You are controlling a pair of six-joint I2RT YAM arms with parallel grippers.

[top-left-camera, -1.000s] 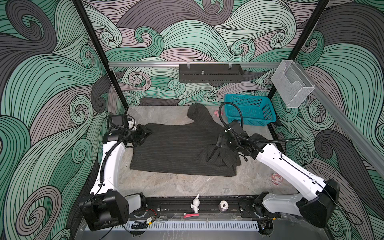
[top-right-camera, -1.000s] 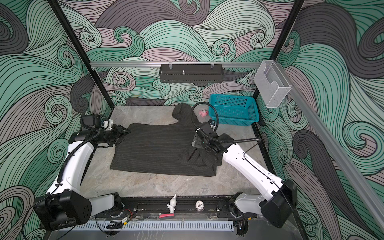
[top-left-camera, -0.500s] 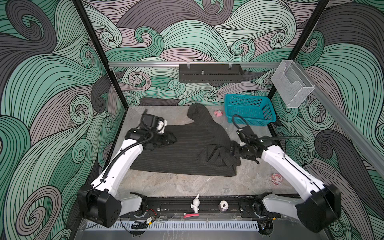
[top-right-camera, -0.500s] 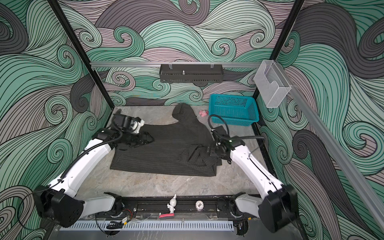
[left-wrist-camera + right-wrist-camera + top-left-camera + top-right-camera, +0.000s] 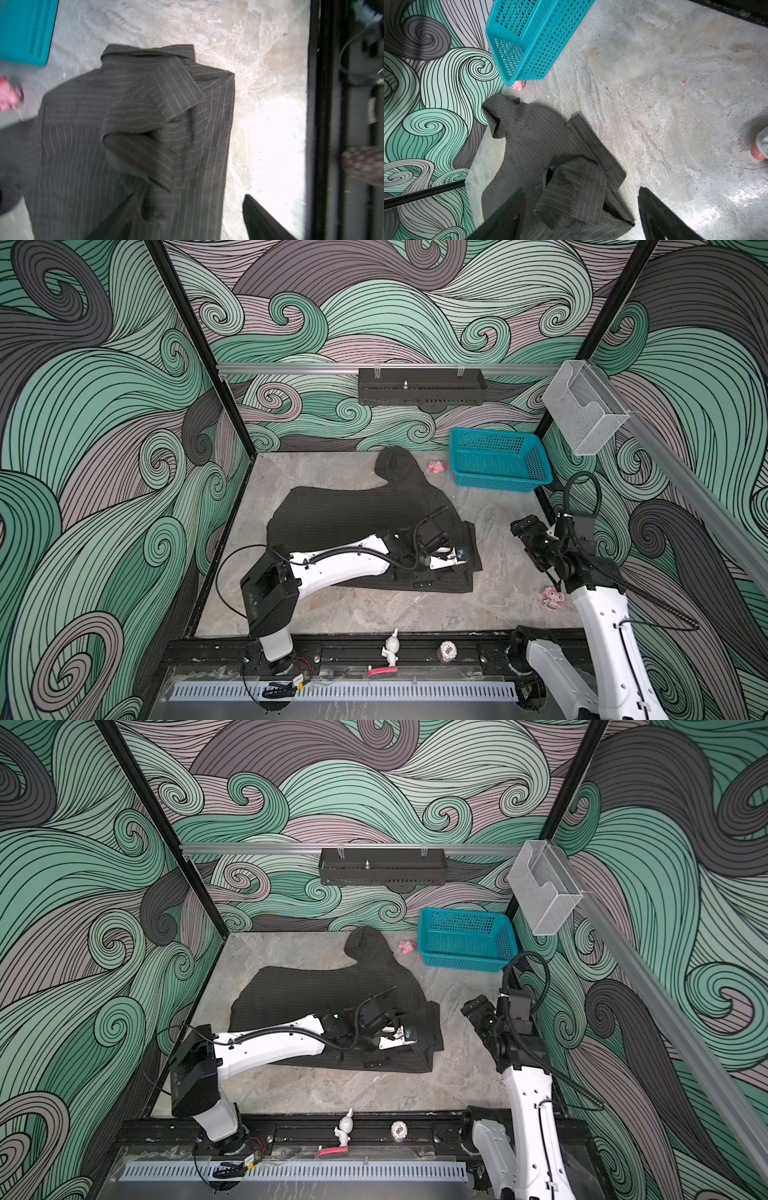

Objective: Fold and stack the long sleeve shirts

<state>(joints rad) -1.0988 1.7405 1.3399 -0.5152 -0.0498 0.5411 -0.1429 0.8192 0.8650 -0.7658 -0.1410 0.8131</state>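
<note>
**A:** What do the containers hold?

**B:** From my station, the teal basket (image 5: 494, 483) stands at one o'clock on the desk (image 5: 332, 614). Inside it I see only its own mesh floor. A clear bin (image 5: 582, 414) hangs at two o'clock and a black tray (image 5: 419, 387) at twelve. The tray's inside is hidden from me.

**A:** Where is the shirt relative to the fingers?

**B:** The dark pinstriped shirt (image 5: 353, 514) lies spread mid-desk, one sleeve reaching toward twelve o'clock. My left fingers (image 5: 455, 558) are spread wide, low over its three o'clock edge beside the collar (image 5: 176, 87), gripping nothing. My right fingers (image 5: 524, 529) are also spread, over bare desk at three o'clock, apart from the cloth.
</note>
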